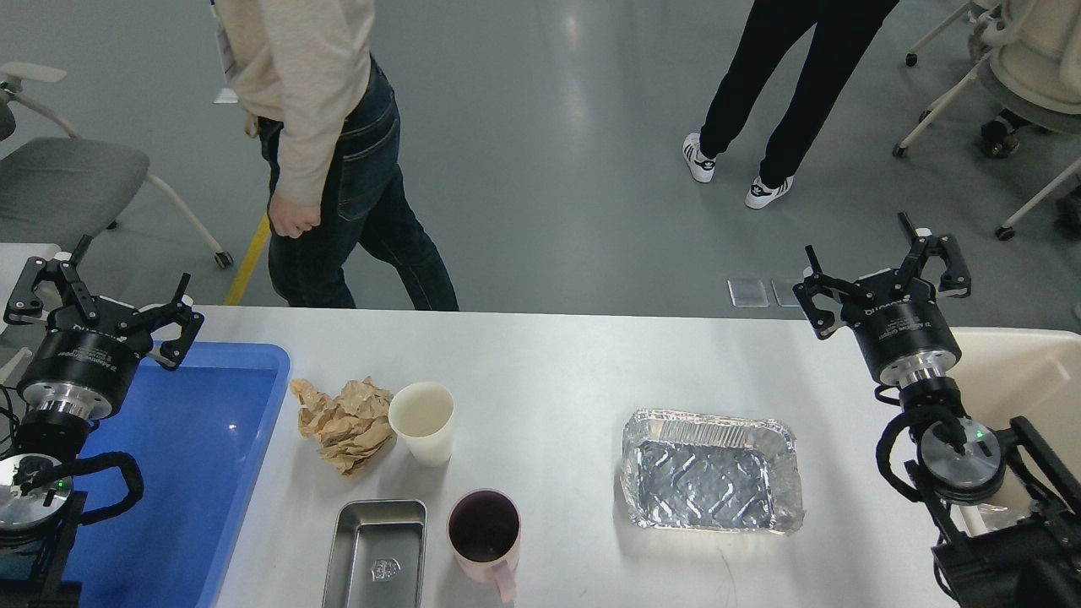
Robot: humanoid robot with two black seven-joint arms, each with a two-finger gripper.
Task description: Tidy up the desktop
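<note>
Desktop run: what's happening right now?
Nothing is being handled. The left gripper hangs open above the blue tray, the right gripper open near the beige bin. Still loose on the desktop: crumpled brown paper touching a white paper cup, a steel tray, a pink mug and a foil pan. Two people stand behind.

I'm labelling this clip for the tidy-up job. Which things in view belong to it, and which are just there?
Belong to the job:
desktop
crumpled brown paper
white paper cup
pink mug
steel tray
foil tray
blue tray
beige bin

Just there:
two people standing beyond the table
office chairs
</note>
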